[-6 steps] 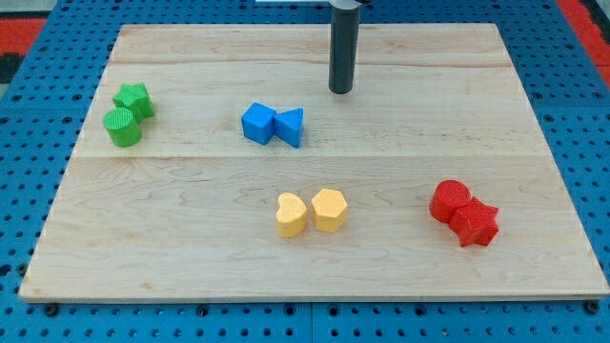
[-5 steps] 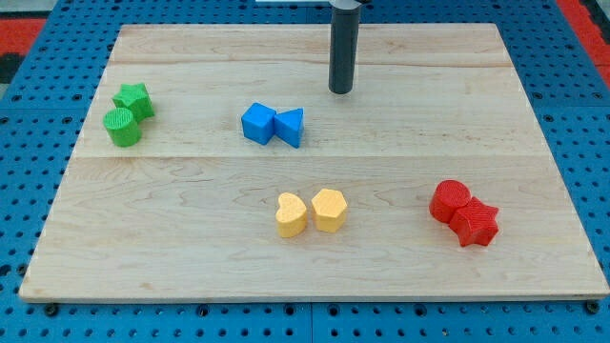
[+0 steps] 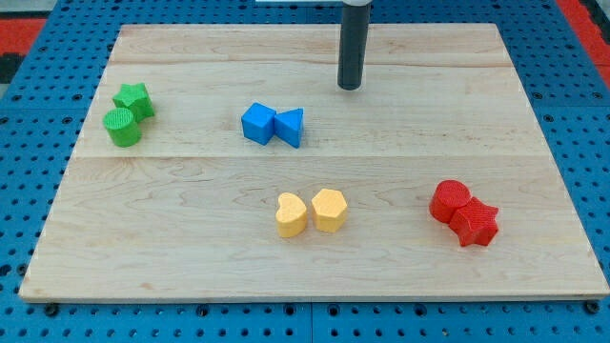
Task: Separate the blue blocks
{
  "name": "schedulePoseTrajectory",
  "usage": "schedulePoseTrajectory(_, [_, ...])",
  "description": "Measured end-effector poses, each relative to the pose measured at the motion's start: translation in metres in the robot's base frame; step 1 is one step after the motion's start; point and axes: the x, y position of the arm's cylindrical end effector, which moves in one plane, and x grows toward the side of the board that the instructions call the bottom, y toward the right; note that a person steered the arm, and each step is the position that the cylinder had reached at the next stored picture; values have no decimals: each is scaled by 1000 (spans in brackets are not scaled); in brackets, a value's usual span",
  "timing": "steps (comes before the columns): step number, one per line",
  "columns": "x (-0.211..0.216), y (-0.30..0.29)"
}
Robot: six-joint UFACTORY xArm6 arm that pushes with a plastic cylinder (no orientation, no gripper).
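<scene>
Rod, no hand: my tip [image 3: 351, 87] touches only the worktop [image 3: 172, 248]. It holds nothing. It stands toward the view's upper right of the blue triangle [image 3: 291, 126], which touches the blue cube [image 3: 257, 123].

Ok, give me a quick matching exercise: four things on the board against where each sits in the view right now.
Things:
1. blue cube
2. green star
3. red star
4. my tip

Places:
A. right side, touching a rounded red block
B. touching the blue triangle, on its left
C. above and right of the blue pair, apart from it
D. far left, just above the green cylinder

Pairs: 1-B, 2-D, 3-A, 4-C
</scene>
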Motion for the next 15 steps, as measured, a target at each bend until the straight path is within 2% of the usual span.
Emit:
schedulePoseTrajectory(10, [-1,12])
schedulePoseTrajectory(11, [4,38])
schedulePoseTrajectory(12, [62,48])
schedulePoseTrajectory(13, [116,20])
schedulePoseTrajectory(14, [92,-53])
schedulePoseTrajectory(15, [78,-95])
